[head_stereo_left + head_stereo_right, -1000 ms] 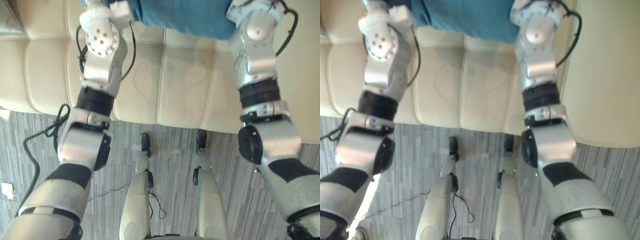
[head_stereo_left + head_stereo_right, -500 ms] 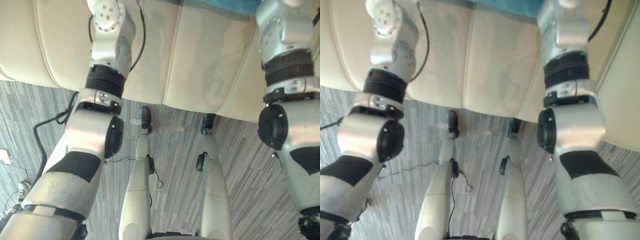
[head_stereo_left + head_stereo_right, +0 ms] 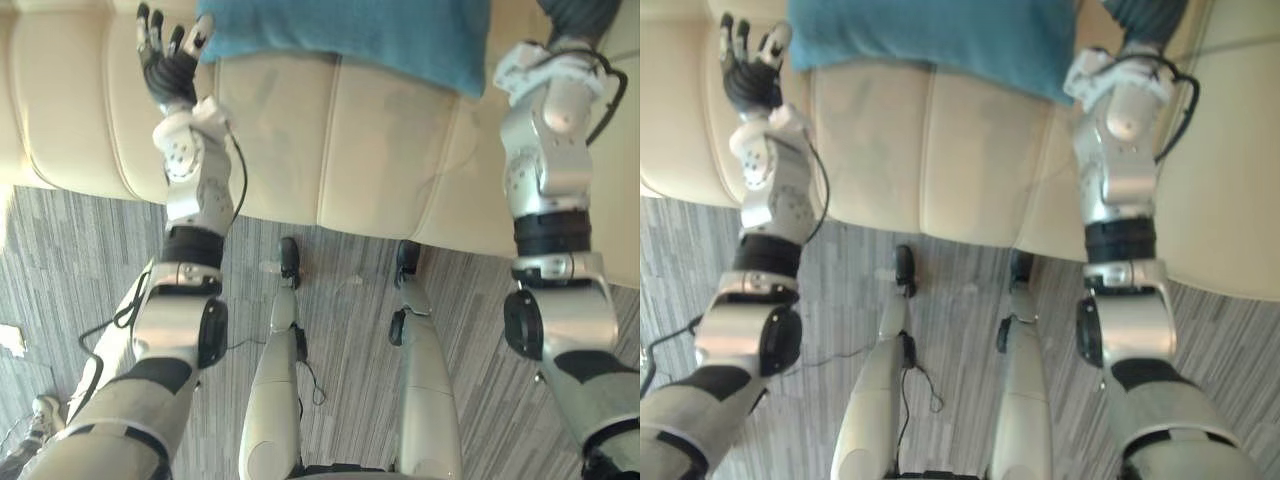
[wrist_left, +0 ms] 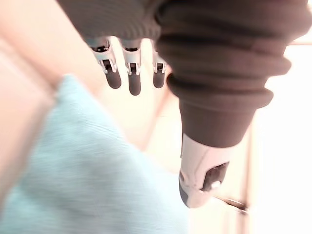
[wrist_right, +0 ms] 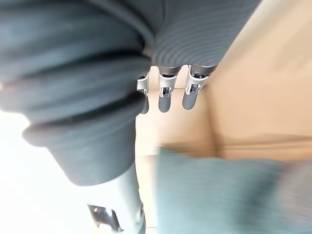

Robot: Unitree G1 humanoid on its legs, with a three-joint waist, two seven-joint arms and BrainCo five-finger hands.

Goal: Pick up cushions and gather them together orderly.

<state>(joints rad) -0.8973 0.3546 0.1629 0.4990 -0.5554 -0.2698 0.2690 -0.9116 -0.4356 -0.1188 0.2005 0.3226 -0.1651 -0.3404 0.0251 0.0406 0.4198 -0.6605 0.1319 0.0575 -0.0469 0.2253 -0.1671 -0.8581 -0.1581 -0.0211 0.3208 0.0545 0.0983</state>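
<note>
Up top, my left hand [image 3: 166, 62] and right hand [image 5: 166, 97], fingers straight, sit beside the blue-green cloth cushion [image 3: 350, 35] after letting go of it.

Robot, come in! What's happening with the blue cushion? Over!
Both hands open: left hand and right hand flank the blue cushion. Cushion on sofa, not held. Nothing blocking.

Right hand [image 5: 165, 73] seen along its dark ribbed cover. The silver, dark-tipped fingers [image 5: 193, 94] extend straight in a row, holding nothing, towards the cream upholstery of the sofa [image 5: 258, 92]. The thumb [image 5: 122, 204] lies apart from them. A teal cushion [image 5: 219, 195] rests against the sofa, beside the thumb and clear of the fingertips.
</note>
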